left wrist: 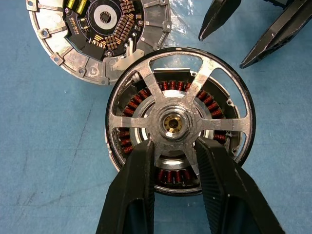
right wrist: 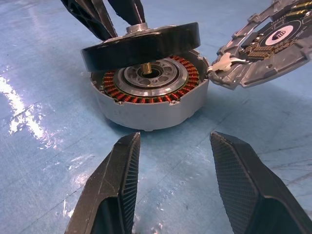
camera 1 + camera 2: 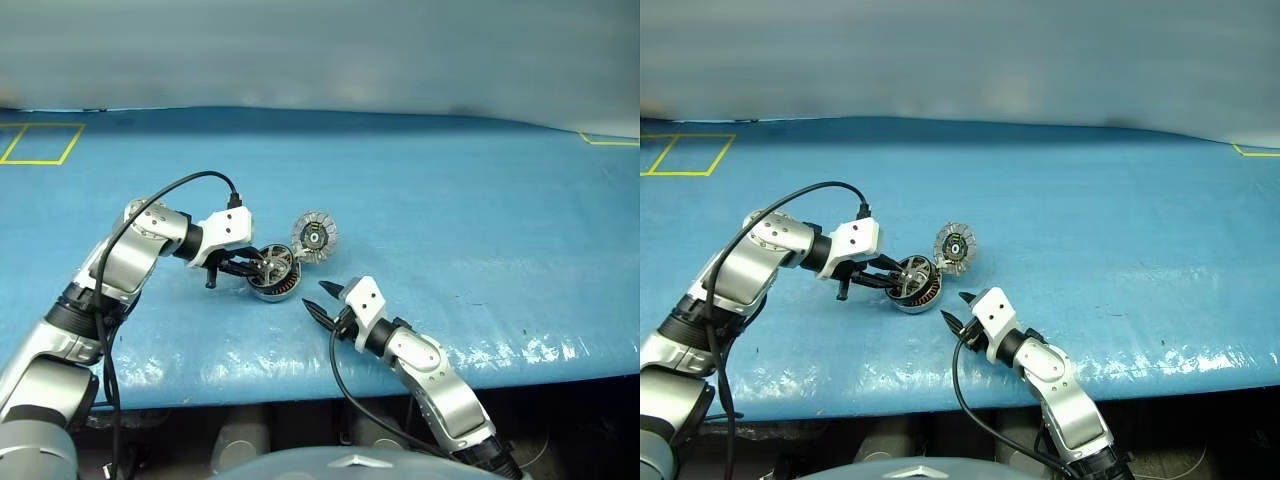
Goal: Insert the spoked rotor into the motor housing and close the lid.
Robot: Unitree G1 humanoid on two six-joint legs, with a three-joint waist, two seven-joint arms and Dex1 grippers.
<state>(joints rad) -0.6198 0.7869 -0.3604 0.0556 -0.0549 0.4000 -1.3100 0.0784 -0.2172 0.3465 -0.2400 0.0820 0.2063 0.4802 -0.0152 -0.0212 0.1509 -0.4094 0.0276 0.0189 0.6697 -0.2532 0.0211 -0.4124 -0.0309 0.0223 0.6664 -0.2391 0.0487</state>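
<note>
No readable writing is seen. The rotor is gripped by a spoke in the left gripper, tilted just over the housing on the desk. The right gripper is spread wide, empty, nearby. The lid is flipped open beside it.

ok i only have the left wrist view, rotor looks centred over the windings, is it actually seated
Observer: No. In the right wrist view the spoked rotor is tilted above the motor housing, with the windings exposed beneath it.
Operator: am i holding it
Observer: Yes, the left gripper grips a spoke near the hub.
Operator: lid in the way
Observer: The lid stands open beside the housing, on the same side as the rotor's raised edge.
Operator: right arm
Observer: The right gripper is open, empty, just short of the housing.
</note>
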